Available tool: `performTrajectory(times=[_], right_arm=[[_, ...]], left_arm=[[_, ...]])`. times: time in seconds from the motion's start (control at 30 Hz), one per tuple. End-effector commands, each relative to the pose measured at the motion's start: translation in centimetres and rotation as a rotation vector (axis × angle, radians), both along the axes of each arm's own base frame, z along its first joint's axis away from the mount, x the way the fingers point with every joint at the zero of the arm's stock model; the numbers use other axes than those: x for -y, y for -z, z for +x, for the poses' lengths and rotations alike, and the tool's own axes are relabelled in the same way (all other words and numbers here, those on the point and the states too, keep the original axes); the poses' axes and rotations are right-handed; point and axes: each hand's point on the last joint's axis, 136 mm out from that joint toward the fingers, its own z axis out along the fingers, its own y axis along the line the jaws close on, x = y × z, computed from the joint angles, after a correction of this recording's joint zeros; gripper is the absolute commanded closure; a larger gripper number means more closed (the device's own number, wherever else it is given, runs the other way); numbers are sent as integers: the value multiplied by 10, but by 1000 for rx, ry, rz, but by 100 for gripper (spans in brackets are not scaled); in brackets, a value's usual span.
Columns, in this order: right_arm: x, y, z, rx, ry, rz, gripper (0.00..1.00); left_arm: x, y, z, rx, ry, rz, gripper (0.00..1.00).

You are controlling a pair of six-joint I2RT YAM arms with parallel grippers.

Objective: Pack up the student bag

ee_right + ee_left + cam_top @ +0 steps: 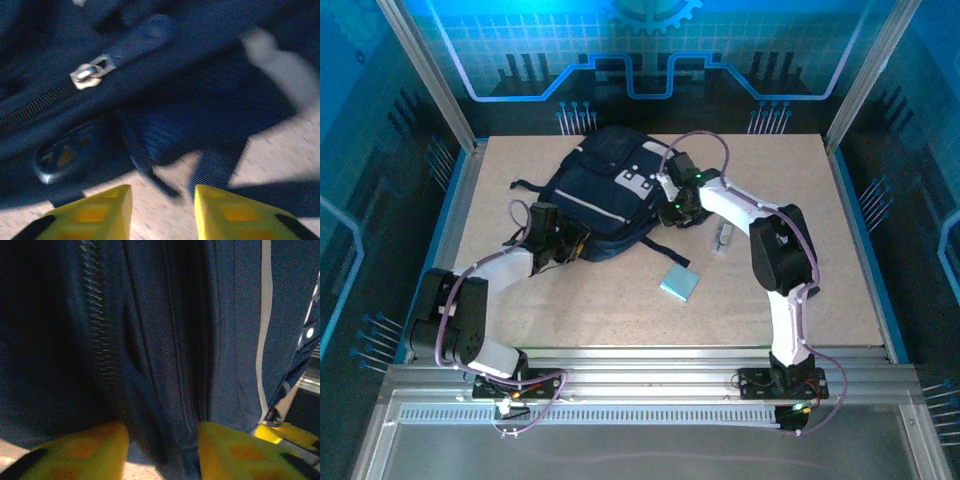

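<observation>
The left hand (161, 429) is sitting at the near left edge of the student bag (605, 185). Its yellow jaws are standing apart with a ridge of navy fabric running between them, and nothing is clamped. The student bag is lying flat on the desk (800, 300), toward the far side, with its pale patches facing up. The right hand (162, 190) is hovering at the right edge of the student bag, its jaws standing apart over bare desk and gripping nothing. A silver zip slider (90, 75) and a black strap (215, 167) are lying just ahead of it. Right of the student bag, a small grey item (722, 238) and a pale blue flat square (679, 283) are resting on the desk.
</observation>
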Motion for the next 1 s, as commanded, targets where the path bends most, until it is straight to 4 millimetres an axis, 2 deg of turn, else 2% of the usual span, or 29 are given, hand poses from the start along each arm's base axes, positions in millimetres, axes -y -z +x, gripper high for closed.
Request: performTrajectory(times=[0.0, 0.07, 0.17, 0.3, 0.37, 0.53, 0.63, 0.73, 0.8, 0.97], right_arm=[[31, -35, -14, 5, 105, 57, 47], [32, -47, -24, 5, 119, 95, 44], [29, -64, -26, 16, 129, 149, 42], [5, -86, -15, 17, 100, 258, 41], [-5, -90, -7, 11, 87, 292, 40], [-36, -82, 21, -50, 67, 371, 37], [-51, -74, 37, -77, 65, 416, 36], [-57, -58, 52, -82, 76, 411, 36], [-58, -47, 60, -86, 81, 405, 36], [-69, -20, 63, -132, 65, 443, 29]], left_arm=[[5, -7, -19, -20, 57, 67, 33], [8, -20, -21, 15, 78, 88, 25], [4, -38, -19, 76, 99, 142, 23], [-3, -58, -9, 130, 169, 278, 22], [-4, -64, -1, 163, 204, 325, 22], [-3, -66, 28, 196, 253, 374, 21], [-4, -53, 43, 158, 272, 352, 22], [-4, -32, 52, 111, 273, 284, 22], [-4, -14, 53, 77, 270, 241, 22], [0, 24, 47, -4, 280, 182, 22]])
